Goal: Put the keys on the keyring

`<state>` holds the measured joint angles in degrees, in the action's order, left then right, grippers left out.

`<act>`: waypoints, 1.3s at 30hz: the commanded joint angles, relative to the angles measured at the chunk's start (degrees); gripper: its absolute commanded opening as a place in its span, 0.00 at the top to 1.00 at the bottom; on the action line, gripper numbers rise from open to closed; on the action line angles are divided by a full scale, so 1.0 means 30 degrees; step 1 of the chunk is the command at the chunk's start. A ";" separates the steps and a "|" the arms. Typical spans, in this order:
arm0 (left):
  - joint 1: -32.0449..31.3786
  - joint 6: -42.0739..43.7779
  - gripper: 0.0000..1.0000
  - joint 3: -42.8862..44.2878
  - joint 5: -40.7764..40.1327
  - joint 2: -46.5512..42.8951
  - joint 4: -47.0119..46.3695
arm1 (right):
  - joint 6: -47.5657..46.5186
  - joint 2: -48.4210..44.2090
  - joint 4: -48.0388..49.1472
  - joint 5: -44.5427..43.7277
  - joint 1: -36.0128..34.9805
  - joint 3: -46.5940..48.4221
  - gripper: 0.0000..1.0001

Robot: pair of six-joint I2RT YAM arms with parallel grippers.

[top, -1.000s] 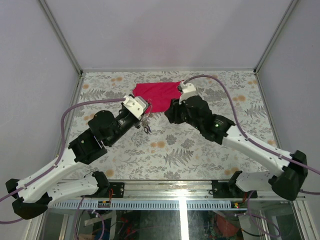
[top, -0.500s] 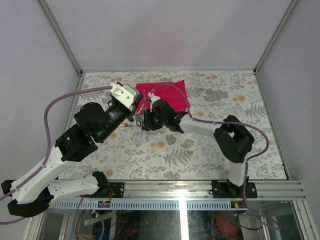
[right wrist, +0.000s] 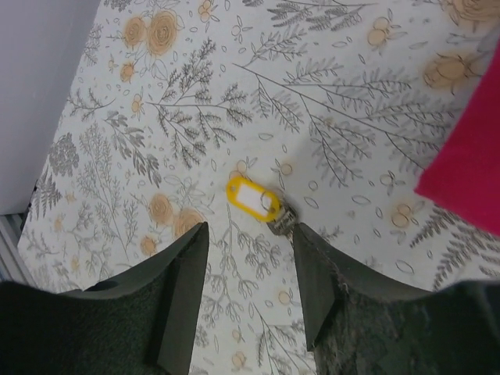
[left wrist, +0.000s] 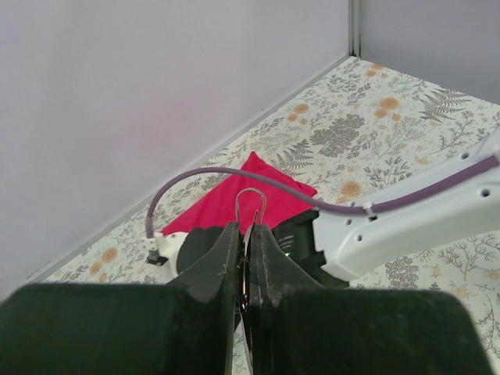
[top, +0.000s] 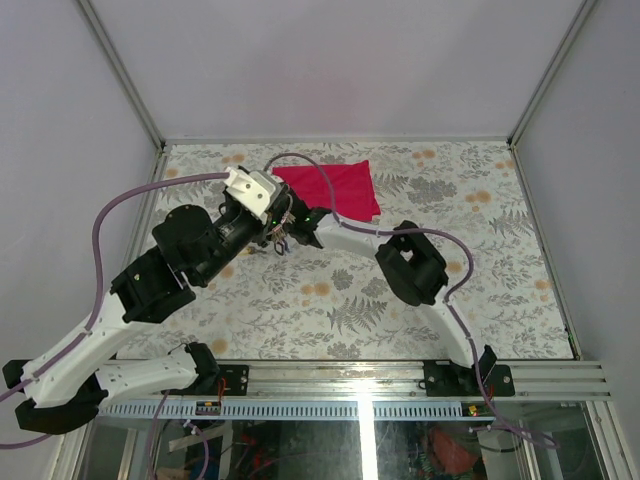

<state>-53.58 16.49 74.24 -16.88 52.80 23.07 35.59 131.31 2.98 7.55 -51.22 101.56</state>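
Swinging in from its own side, the right arm has folded its elbow and brought the right tool (right wrist: 248, 234) close beside the left tool (left wrist: 246, 232), jaws widening. Just below its released fingers a yellow-tagged key (right wrist: 258, 201) lies flat on the desk (right wrist: 141, 117). It is tiny, light and likely to skid, so pinch the plastic tag across its narrow width. The left tool is clenched on the keyring (left wrist: 251, 190), whose thin, springy wire pokes past its tips and looks slip-prone. Beyond both tools lies the red cloth (top: 335, 188). The right wrist points down, and the left arm reaches forward, raised.
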 commanded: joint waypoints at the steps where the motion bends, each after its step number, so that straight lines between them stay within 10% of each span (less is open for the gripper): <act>1: 0.0083 -0.0164 1.00 0.0244 0.0017 -0.0454 -0.0710 | -0.1053 0.2425 -0.1644 -0.1524 -0.0674 0.3632 0.45; 18: 0.0101 -0.0037 1.00 -0.0279 -0.0162 -0.0928 -0.0688 | -0.4615 0.7078 -0.7114 -0.5576 -0.2052 1.1113 0.50; 28: 0.0099 -0.0018 1.00 -0.0551 -0.0128 -0.1005 -0.0834 | -0.5947 0.7366 -0.7893 -0.5942 -0.2672 1.0774 0.56; 39: 0.0092 -0.0039 1.00 -0.0890 -0.0403 -0.1118 -0.1018 | -0.7064 0.3500 -0.6056 -0.6646 -0.2848 0.3929 0.88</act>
<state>-53.58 16.47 72.12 -16.97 50.35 23.18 17.04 147.72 -12.27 -10.92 -58.92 123.96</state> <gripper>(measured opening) 0.050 0.157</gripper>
